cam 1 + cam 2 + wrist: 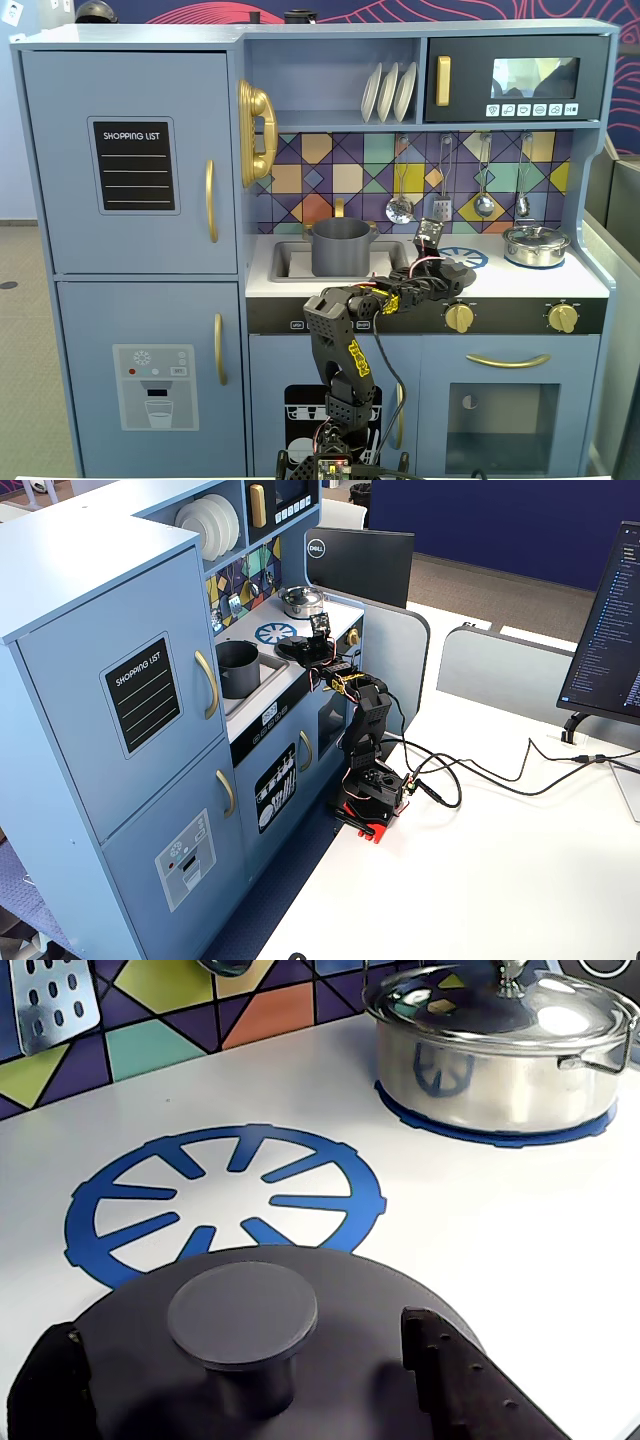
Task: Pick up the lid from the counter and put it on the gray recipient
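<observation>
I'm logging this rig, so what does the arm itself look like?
A black plastic arm with yellow lettering on its upper link, loose red and dark wires along the joints, and a red-trimmed base. The gripper has matte black jaws with small holes.

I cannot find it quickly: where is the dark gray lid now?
In the wrist view, the lid lies on the counter, between the tool's fingers, just before the blue burner ring.

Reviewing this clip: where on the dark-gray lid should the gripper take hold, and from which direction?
Best at the central knob of the lid, coming from above. The lid lies flat on the counter, so its thin rim offers little to pinch, while the knob stands up on a narrower stem. In the wrist view the gripper already straddles it, one finger on each side, jaws apart.
</observation>
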`<state>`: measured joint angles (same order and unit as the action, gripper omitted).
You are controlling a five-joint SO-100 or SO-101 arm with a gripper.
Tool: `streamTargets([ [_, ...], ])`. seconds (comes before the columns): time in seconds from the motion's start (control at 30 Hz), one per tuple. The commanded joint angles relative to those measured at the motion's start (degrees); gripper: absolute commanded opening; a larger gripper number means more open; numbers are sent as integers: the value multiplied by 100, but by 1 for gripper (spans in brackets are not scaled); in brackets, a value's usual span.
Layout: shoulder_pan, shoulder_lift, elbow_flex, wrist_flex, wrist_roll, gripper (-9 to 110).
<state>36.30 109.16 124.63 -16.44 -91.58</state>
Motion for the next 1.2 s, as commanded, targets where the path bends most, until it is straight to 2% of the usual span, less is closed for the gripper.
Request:
streamTargets([
  [0.0,-123,-18,-483,-220,0,31],
  [0.2,-123,-167,-545,-281,26,26],
  [0.4,-272,-220,-422,-501,-70,0],
  [0.83,-439,-9,-448,-650,35,0],
  [1.0,-457,255,-879,-316,-18,0],
  [1.17,-527,659,-1591,536,79,0],
])
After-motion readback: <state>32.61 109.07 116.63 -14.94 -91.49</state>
